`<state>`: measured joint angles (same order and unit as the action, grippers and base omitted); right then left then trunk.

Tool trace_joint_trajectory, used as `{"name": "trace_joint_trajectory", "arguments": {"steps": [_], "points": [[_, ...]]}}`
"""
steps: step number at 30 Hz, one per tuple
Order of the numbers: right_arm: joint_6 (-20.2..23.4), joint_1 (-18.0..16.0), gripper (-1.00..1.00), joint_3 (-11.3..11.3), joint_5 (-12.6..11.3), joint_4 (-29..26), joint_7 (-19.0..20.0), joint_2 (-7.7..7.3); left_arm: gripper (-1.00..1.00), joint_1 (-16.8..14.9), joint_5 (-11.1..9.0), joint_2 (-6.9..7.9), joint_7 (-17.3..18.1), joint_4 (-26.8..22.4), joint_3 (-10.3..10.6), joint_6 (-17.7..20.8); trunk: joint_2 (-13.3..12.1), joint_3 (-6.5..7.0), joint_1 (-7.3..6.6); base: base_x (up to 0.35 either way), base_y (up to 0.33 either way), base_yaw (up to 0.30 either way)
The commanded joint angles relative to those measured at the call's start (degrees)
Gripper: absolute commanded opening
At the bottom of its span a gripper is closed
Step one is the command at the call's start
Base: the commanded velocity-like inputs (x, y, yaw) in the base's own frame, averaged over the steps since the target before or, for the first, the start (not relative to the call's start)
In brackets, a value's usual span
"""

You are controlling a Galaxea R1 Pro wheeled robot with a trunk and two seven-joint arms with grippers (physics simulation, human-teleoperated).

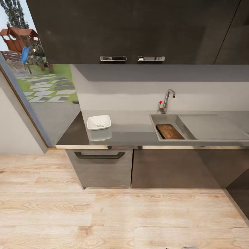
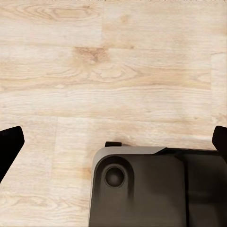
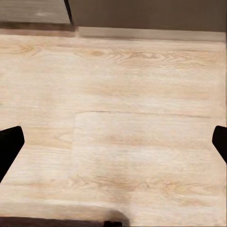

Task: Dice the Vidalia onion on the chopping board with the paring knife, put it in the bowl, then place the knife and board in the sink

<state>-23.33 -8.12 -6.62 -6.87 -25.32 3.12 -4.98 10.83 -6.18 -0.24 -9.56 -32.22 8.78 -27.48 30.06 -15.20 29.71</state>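
Note:
In the head view the grey countertop runs across dark cabinets. On its left part sits the white square bowl with small pale pieces inside. The steel sink is set into the right part, and the dark brown chopping board lies in its basin. The whole pink onion and the paring knife are out of view. In the wrist views both grippers hang over the wooden floor: my left gripper and my right gripper are open, dark fingertips far apart, nothing between them.
The chrome tap with a red knob stands behind the basin, the drainboard to its right. Dark upper cabinets hang above. A window is at left. My own dark base shows over the light wood floor.

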Motion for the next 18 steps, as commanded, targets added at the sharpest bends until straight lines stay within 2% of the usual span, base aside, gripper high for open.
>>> {"name": "trace_joint_trajectory", "arguments": {"steps": [1, 6, 18], "points": [[-2.0, -0.1, 1.00, -0.3, -0.6, 2.8, 0.3, -0.07, 1.00, 0.0, -0.6, 0.06, -0.4, -0.1, 0.4, -0.1, 0.1, -0.07, 0.02, 0.000, 0.000, 0.000], [-4.0, -0.1, 1.00, -0.3, -0.6, 11.3, 0.3, -0.13, 1.00, 0.0, -0.6, 0.06, -0.5, -0.2, 0.4, -0.1, 0.1, -0.07, 0.02, 0.000, 0.000, 0.000], [-4.0, -0.1, 1.00, -0.3, -0.6, 19.1, 0.1, -0.19, 1.00, 0.0, -0.7, 0.20, -1.0, 0.0, 0.2, 0.3, 0.1, 0.71, 0.02, 0.000, 0.000, 0.000]]}}
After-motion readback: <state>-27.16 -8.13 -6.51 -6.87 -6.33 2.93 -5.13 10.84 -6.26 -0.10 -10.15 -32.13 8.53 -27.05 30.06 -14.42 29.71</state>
